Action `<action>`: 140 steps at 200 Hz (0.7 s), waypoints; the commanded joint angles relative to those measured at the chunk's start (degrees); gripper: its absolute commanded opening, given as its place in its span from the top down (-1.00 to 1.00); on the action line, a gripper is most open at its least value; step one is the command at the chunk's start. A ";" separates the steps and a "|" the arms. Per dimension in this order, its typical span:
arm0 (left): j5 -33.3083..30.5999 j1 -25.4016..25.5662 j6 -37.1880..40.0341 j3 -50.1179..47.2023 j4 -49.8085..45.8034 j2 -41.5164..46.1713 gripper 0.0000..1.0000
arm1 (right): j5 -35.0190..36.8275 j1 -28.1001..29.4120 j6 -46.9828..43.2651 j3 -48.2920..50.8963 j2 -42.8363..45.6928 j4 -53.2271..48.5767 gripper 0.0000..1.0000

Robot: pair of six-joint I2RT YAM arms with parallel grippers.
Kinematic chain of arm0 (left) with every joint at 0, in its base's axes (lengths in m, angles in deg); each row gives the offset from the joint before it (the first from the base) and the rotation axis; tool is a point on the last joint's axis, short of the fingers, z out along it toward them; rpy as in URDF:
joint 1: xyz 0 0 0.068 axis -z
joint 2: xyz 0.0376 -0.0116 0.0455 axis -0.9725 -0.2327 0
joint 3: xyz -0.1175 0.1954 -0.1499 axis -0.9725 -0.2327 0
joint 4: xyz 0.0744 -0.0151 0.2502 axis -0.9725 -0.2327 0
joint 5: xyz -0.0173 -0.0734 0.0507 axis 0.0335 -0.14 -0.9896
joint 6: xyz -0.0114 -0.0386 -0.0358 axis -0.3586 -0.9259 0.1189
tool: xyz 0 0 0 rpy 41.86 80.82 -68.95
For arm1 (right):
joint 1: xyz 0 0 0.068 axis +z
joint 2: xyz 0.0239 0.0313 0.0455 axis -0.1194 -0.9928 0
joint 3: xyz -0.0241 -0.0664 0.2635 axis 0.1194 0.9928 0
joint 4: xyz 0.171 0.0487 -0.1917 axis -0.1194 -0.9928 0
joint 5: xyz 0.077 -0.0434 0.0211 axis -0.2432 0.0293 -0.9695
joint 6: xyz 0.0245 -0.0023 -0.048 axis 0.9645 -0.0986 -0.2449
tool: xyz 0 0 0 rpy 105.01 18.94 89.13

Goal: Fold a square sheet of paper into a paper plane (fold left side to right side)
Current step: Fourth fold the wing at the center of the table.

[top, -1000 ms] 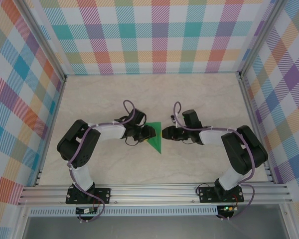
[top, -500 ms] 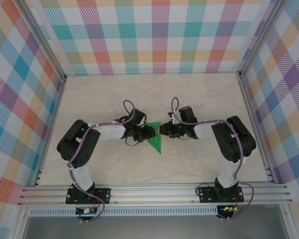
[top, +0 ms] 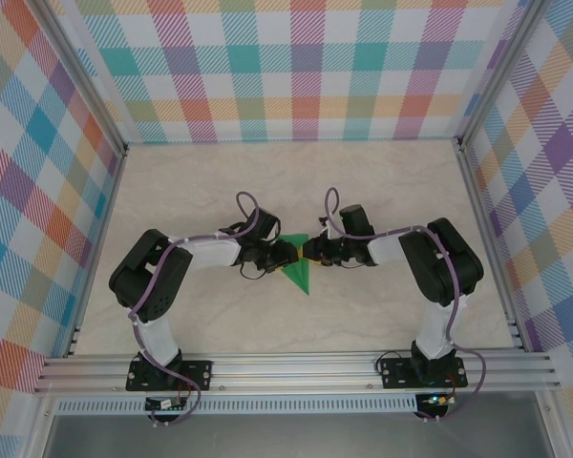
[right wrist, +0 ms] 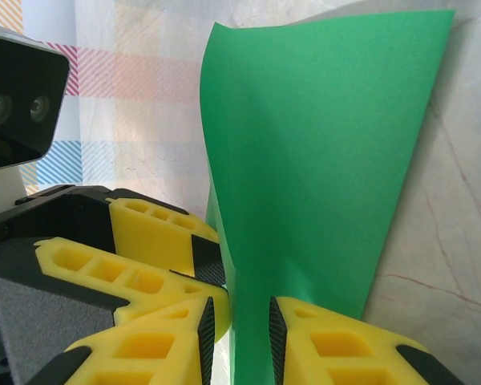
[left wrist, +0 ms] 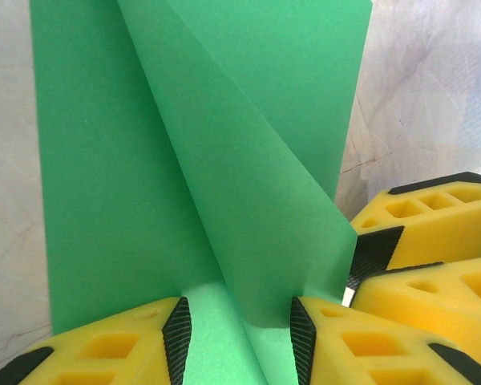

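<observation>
Seen from above, 2 black robot arms rise from the aluminium rail at the near edge of the pale marble-patterned table and reach inward until their grippers almost meet at the table's middle. Between them lies the thin bright-green paper sheet, partly folded, tapering to a point toward the rail with its broad end away, so its long axis runs near to far. The left gripper sits at the sheet's left side. In the left wrist view its yellow fingers with black pads stand partly apart, straddling a raised flap of the sheet, and they seem to pinch nothing. The right gripper sits at the sheet's right side. In the right wrist view its 2 pads are still apart but closing, with the upright green edge in the gap, not yet pinched. Both grippers are equally close, so the fold probably depends on carrying the lifted flap toward the right arm's side, across that near-to-far crease. Beyond them is bare table, then the plaid multicolour walls.
</observation>
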 commanded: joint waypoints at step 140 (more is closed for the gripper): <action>-1.96 0.25 0.75 0.61 -2.73 -0.19 0.19 | 5.95 0.59 -6.16 -2.82 1.73 -8.82 0.94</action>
